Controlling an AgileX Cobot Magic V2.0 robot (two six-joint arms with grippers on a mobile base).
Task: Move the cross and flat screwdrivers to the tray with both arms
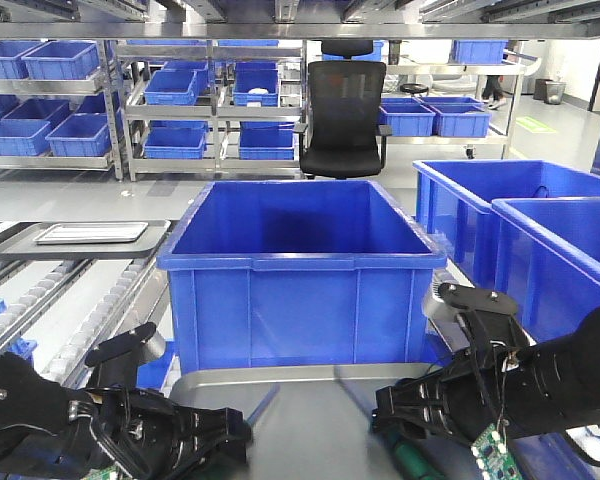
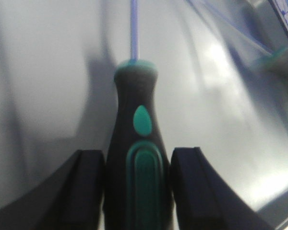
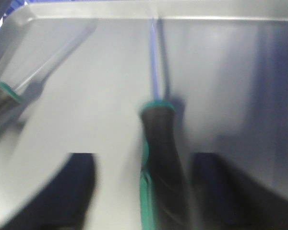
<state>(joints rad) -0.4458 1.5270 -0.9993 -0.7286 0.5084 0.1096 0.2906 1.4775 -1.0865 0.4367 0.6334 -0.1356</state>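
While both arms reach low over the grey tray [image 1: 310, 400], the left gripper [image 2: 137, 191] has its fingers [image 2: 86, 187] set close at either side of one screwdriver [image 2: 137, 158], the shaft pointing toward the tray's far rim. The right gripper [image 3: 144, 191] brackets the other screwdriver [image 3: 161, 158] with its jaws apart, shaft toward the far rim; whether either handle is touched I cannot tell.

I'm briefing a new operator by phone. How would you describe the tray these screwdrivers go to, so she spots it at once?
Find the big blue crate in the middle of the front view. The tray lies directly in front of it, between the two arms, with both screwdrivers over it. It is large, matt grey, with rounded corners and a low rim, unlike the smaller shiny tray far back on the left.
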